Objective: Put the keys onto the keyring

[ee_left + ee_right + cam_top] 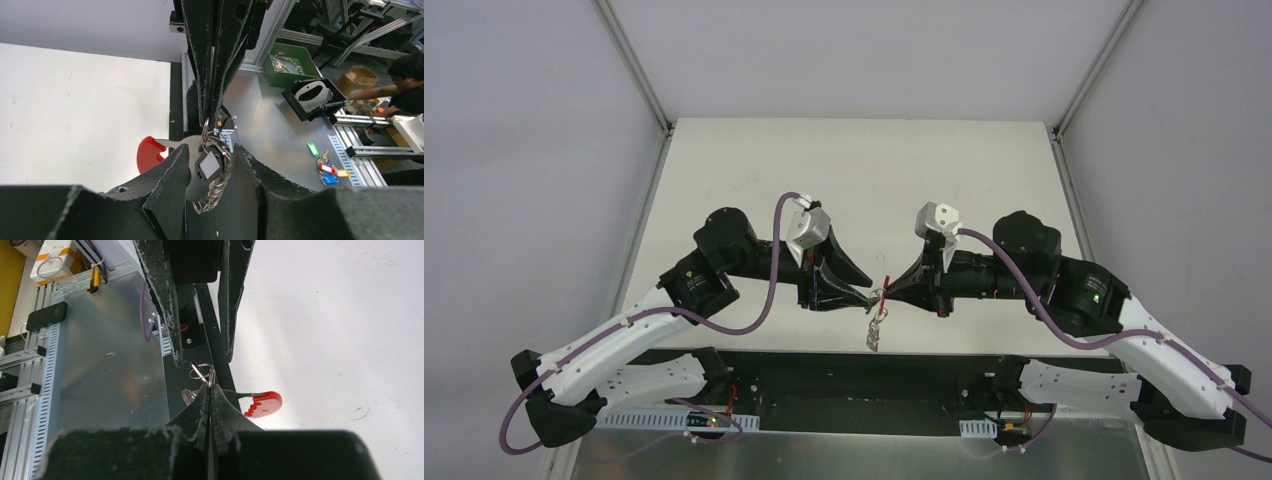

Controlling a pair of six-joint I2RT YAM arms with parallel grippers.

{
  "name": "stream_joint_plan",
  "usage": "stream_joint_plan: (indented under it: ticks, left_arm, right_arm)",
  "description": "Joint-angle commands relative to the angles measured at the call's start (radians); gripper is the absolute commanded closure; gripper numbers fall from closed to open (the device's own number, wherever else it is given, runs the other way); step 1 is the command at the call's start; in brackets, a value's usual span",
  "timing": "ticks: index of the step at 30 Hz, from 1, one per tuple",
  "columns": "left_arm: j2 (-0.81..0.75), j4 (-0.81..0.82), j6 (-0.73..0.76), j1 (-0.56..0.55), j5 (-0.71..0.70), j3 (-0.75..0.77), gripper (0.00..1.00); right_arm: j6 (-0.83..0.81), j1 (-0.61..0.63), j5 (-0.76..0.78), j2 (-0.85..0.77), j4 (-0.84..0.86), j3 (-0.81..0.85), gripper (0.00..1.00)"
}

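Observation:
Both grippers meet above the table's near middle. My right gripper [892, 292] [210, 385] is shut on the keyring's thin silver wire loops [202, 371]; its red crescent piece [264, 404] [885, 284] sticks out sideways on a silver stem. A silver bunch of small keys and chain [874, 335] hangs below the ring. In the left wrist view a black tag with a grey window [209, 166] and a chain [217, 187] dangle between the spread fingers of my left gripper [212, 150] [867, 293], which is open around them. The red piece [149, 152] shows left of that.
A black rail [854, 370] runs along the table's near edge, with a metal bench below it. On the bench lie coloured key tags [325, 167], a green bin [290, 62] and a phone [47, 315]. A person [407, 85] sits far right.

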Motion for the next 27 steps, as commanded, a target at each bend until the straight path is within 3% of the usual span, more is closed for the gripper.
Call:
stream_joint_plan:
  ticks: [1, 10, 18, 27]
  left_arm:
    - [0.002, 0.063, -0.019, -0.009, 0.011, 0.009, 0.63]
    - [0.026, 0.062, -0.022, -0.009, 0.026, 0.009, 0.69]
    - [0.032, 0.057, -0.017, -0.009, 0.033, 0.011, 1.00]
    - [0.032, 0.048, -0.004, -0.010, 0.032, 0.007, 1.00]
  right_arm:
    - [0.010, 0.006, 0.037, -0.024, 0.075, 0.002, 1.00]
    - [0.012, 0.012, 0.058, -0.048, 0.117, -0.016, 1.00]
    - [0.012, 0.017, 0.073, -0.064, 0.146, -0.022, 1.00]
    - [0.003, 0.023, 0.072, -0.121, 0.273, -0.103, 1.00]
